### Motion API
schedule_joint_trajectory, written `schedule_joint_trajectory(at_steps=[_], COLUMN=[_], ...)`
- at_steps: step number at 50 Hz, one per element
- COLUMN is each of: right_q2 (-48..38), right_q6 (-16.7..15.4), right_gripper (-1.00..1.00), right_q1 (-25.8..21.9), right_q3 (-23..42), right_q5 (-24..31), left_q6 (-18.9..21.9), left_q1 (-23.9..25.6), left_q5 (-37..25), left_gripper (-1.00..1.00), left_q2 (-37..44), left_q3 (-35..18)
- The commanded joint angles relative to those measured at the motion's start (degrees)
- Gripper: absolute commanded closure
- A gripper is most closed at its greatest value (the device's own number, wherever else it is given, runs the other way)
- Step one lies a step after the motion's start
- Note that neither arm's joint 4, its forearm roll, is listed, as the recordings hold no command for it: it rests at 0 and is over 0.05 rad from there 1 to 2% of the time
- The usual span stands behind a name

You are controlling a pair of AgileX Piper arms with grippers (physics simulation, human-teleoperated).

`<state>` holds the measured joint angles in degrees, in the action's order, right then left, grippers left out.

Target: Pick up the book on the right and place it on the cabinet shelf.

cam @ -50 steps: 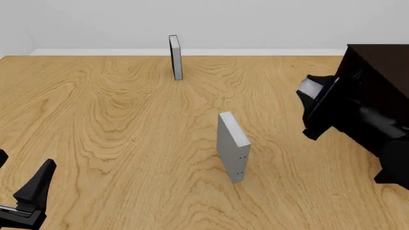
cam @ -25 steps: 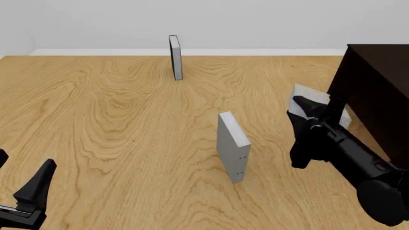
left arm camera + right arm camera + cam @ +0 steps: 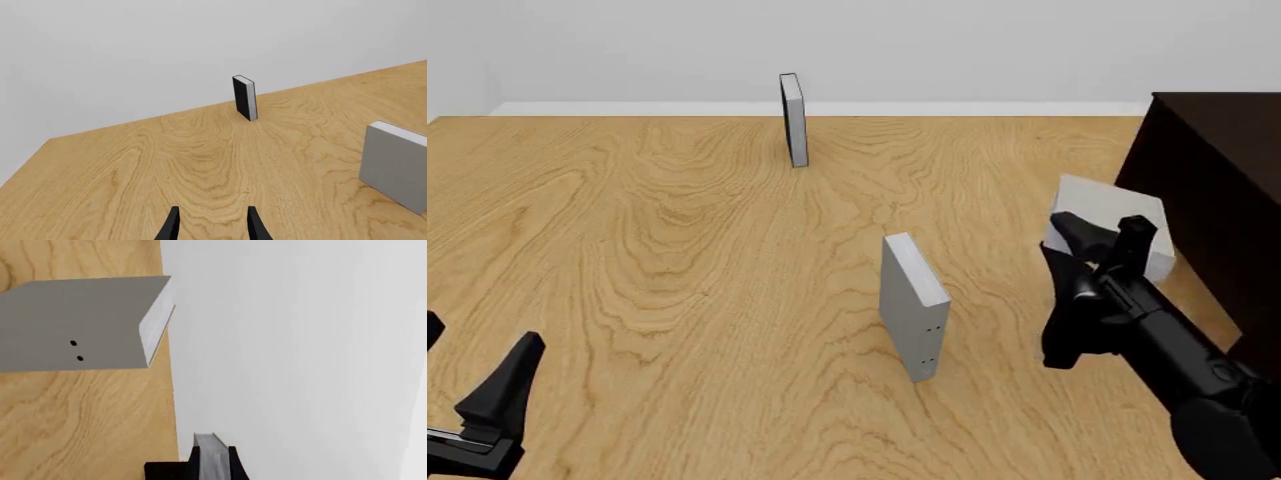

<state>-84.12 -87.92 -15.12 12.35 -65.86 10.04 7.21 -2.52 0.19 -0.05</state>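
Note:
The plain light-grey book (image 3: 1110, 203) is held above the table in my right gripper (image 3: 1101, 236), just left of the dark cabinet (image 3: 1214, 170). In the right wrist view the fingers (image 3: 195, 464) are shut on the book's narrow edge (image 3: 212, 452). The cabinet's inner shelf is not visible. My left gripper (image 3: 474, 355) is open and empty at the near left corner; its fingers (image 3: 172, 227) point over bare table in the left wrist view.
A grey book with small dark dots (image 3: 914, 300) stands upright mid-table, left of my right arm; it also shows in the wrist views (image 3: 73, 325) (image 3: 397, 167). A thin book with a dark side (image 3: 793, 118) (image 3: 245, 97) stands at the far edge.
My right arm has pulled back from the cabinet front toward the near side and swung round, still holding the book, whose broad face now shows. The left arm has not moved.

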Motion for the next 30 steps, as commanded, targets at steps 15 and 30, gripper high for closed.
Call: schedule_joint_trajectory(at_steps=[15, 30], right_q2=[-1.8, -2.4], right_q6=[-1.7, -6.4], right_gripper=[1.0, 1.0], right_q1=[4.5, 4.8], right_q3=[-1.5, -2.5], right_q5=[-3.9, -4.0], left_q6=[0.4, 0.5], left_q1=[-0.1, -0.1], left_q5=[-0.2, -0.2], left_gripper=[-1.0, -1.0], left_q2=[0.0, 0.0], left_q3=[0.0, 0.0])
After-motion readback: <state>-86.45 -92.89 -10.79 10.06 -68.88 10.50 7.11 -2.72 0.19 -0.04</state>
